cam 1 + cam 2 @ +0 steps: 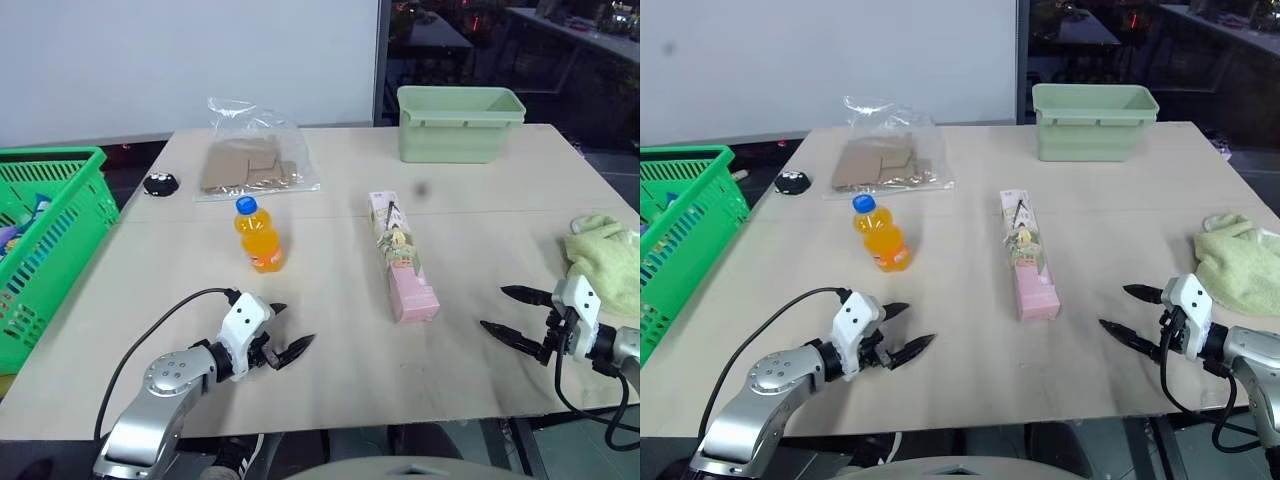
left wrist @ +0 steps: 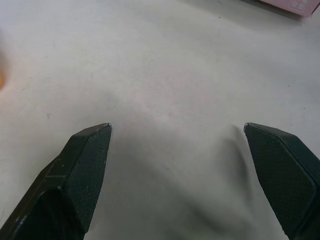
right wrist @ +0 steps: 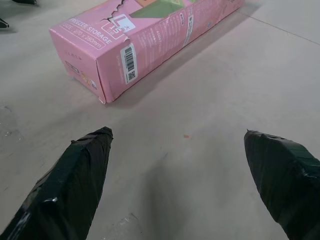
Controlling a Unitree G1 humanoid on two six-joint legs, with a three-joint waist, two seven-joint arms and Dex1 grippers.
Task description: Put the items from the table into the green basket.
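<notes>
The green basket (image 1: 50,230) stands off the table's (image 1: 330,380) left edge; the left gripper (image 1: 283,345) hovers wide open and empty near the orange bottle (image 1: 259,236), the pink carton (image 1: 402,256) lies mid-table, and the right gripper (image 1: 515,315) hovers equally spread, holding nothing

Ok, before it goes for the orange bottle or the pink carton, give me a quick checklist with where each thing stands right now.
1. Left gripper open and holding nothing: ok.
2. Right gripper open and holding nothing: ok.
3. Orange bottle upright on the table, bare tabletop between it and the left gripper: ok.
4. Pink carton lying flat, apart from the bottle, nothing on it: ok.
5. Green basket at the table's left edge, open top: ok. Room left inside: cannot tell, some things already lie in it.
6. Both items in the basket: not ok, both are on the table.
</notes>
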